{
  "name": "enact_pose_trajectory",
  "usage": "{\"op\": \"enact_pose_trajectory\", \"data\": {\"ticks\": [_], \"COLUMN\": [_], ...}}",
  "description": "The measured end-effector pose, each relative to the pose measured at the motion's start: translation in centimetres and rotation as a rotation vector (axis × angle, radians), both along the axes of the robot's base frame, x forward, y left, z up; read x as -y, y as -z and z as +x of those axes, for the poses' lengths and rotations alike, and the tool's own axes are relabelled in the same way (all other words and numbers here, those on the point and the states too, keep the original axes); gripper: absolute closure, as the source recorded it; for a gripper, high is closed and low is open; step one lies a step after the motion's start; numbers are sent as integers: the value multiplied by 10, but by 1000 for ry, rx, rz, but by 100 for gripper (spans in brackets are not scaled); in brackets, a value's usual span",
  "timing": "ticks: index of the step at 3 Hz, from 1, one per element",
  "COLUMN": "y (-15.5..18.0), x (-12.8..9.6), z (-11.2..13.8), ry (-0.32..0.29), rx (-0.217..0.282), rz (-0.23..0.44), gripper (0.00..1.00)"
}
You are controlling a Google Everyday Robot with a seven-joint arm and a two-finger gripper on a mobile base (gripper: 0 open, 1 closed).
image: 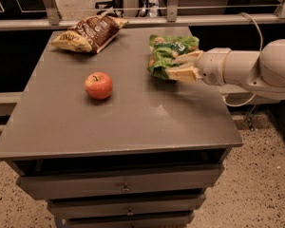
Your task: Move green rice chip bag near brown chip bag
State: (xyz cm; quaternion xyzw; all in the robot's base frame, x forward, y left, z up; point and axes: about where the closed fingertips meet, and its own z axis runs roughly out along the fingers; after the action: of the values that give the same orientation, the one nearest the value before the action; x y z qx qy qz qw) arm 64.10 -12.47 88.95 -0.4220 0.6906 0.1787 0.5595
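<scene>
The green rice chip bag [167, 53] is held off the grey table [118, 113] at its right side, crumpled, between my gripper's fingers. My gripper [176, 65] comes in from the right on a white arm and is shut on the bag. The brown chip bag [89, 32] lies flat at the table's far left corner, well apart from the green bag.
A red apple [99, 85] sits left of the table's middle, between the two bags and nearer the front. A metal railing [147, 13] runs behind the table. Drawers [126, 186] are under the tabletop. A cable hangs by the arm at right.
</scene>
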Motion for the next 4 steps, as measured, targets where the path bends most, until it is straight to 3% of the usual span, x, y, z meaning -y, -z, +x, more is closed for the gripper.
{"op": "enact_pose_trajectory", "data": {"ticks": [1,4], "y": [-12,-15], "x": [-10,-57], "z": [34,108], "ry": [-5,-6], "rx": [28,17], "rz": [17,28], "gripper": [100,100]}}
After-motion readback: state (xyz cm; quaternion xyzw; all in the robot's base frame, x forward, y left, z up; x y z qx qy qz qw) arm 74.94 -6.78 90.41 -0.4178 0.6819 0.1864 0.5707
